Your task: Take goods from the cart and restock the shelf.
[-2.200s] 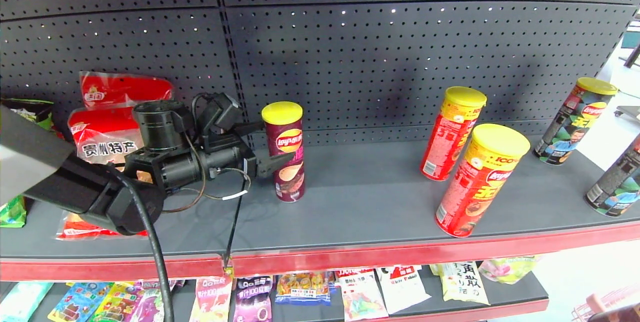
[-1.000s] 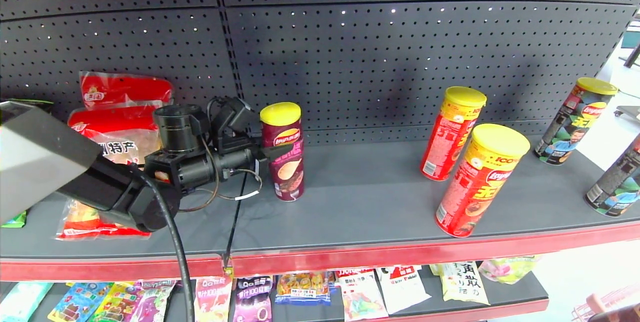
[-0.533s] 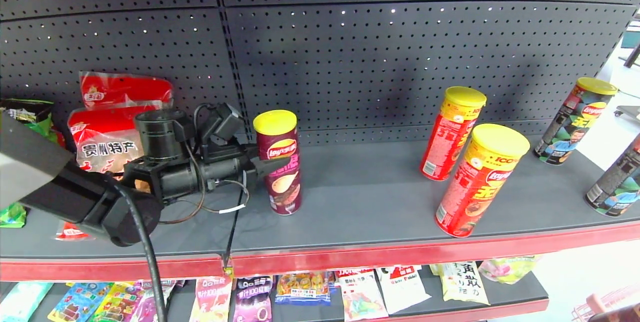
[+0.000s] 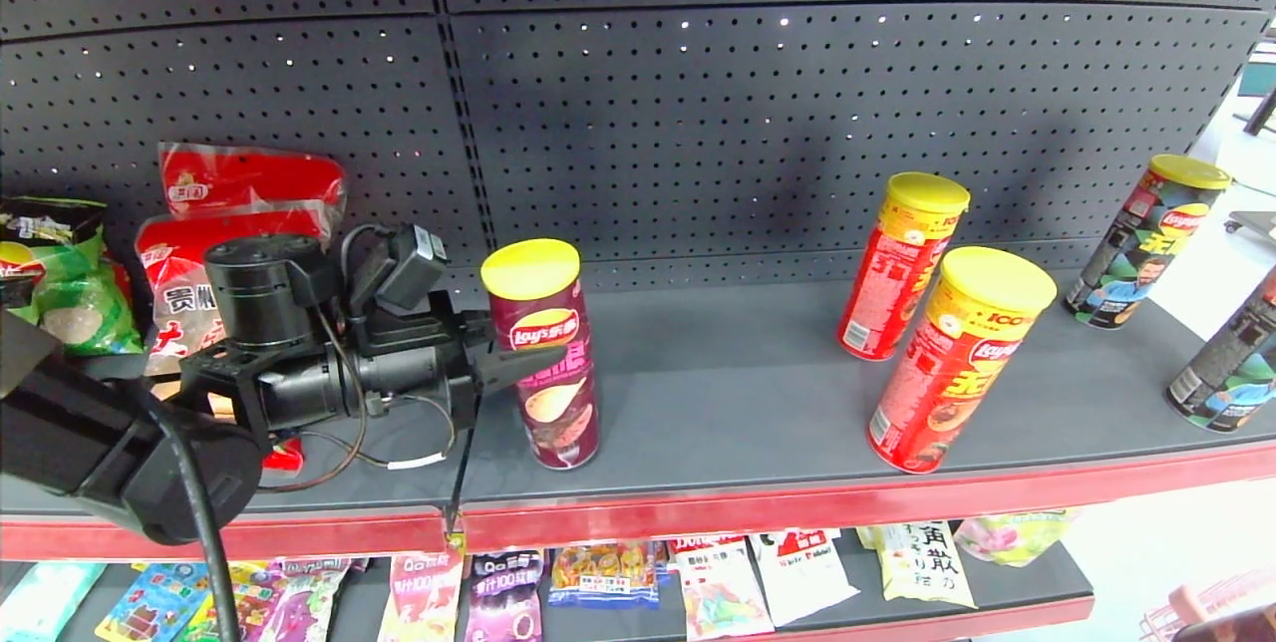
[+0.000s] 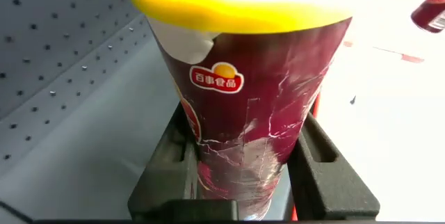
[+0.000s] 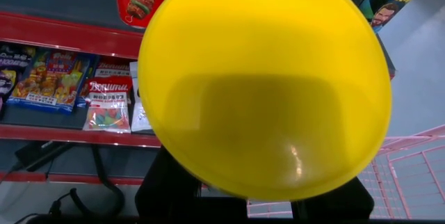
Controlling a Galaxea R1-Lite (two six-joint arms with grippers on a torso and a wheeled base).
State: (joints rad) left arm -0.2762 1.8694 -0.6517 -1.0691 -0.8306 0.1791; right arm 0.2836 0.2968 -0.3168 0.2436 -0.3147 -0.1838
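head view, from the left: red snack bags (image 4: 249,185) lie at the back of the grey shelf (image 4: 738,403), behind the left arm. the left end effector (image 4: 538,360) is clenched sideways on the maroon can (image 4: 556,423) at about mid-height. the can stands upright, long axis vertical, yellow lid up, base on the shelf near its red front lip. its label bears a round red-and-yellow logo above a pictured crisp. well apart to the right stand two red cans (image 4: 902,268), also upright. left wrist view has the maroon tube between both black fingers (image 5: 327,175). right wrist view: the right end effector (image 6: 250,211) grasps a second can (image 6: 264,85), whose yellow lid faces the camera and hides its label
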